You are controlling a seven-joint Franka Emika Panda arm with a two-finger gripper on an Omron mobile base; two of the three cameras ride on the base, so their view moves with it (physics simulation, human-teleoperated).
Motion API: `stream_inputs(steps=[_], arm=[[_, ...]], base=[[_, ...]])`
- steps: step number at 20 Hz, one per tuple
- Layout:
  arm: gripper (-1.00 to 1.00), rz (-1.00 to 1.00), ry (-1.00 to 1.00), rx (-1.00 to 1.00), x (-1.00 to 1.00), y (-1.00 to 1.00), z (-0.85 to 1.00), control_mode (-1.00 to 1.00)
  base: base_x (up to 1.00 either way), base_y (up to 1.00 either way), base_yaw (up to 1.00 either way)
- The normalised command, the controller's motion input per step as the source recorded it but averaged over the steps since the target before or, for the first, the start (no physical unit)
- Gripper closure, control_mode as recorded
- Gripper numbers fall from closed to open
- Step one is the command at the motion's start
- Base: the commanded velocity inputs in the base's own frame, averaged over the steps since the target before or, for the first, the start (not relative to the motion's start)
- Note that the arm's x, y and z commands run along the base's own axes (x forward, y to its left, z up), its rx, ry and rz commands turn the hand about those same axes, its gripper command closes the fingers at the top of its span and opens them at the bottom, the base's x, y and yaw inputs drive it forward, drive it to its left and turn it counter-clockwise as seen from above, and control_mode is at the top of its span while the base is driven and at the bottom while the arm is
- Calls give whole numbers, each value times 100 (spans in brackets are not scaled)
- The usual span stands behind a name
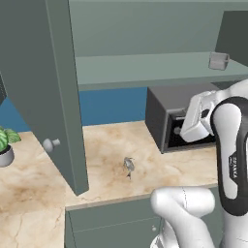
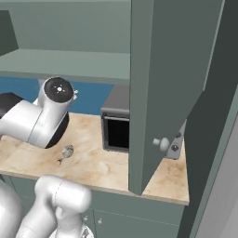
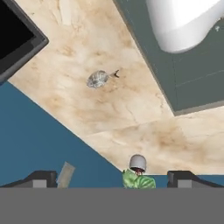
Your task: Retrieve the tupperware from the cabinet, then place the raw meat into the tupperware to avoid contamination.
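Marbled beige counter runs across the left base view. Raw meat, a small grey-white fish, lies on it near the front edge, between the open door of the cabinet and the dark microwave. Tupperware sits on the cabinet shelf at far right, above the microwave, upright and apart from everything else. Potted plant stands at the counter's left end. The white arm rises at lower right, its upper part in front of the microwave's open face (fingers not visible from this side).

Right base view: the cabinet's other door hangs open in the foreground, knob facing the camera. The meat lies on the counter left of the microwave, just below the arm's round joint.

Hand view, looking down and rolled: gripper with both dark fingertips spread wide at the bottom corners, nothing between them. The meat lies on the counter well apart from the fingers. The plant shows between the tips, blue wall at lower left.
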Motion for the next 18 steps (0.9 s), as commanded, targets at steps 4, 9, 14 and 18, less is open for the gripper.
stream_inputs(steps=[4, 9, 14, 18], arm=[[-100, -14, 2, -5, 41, -29, 6, -100], [-100, -21, -9, -13, 26, -24, 5, -100], [-100, -23, 18, -12, 43, -41, 5, -100], [-100, -28, 21, -14, 27, -48, 25, -100]], base=[[0, 0, 0], [0, 0, 0], [0, 0, 0], [0, 0, 0]])
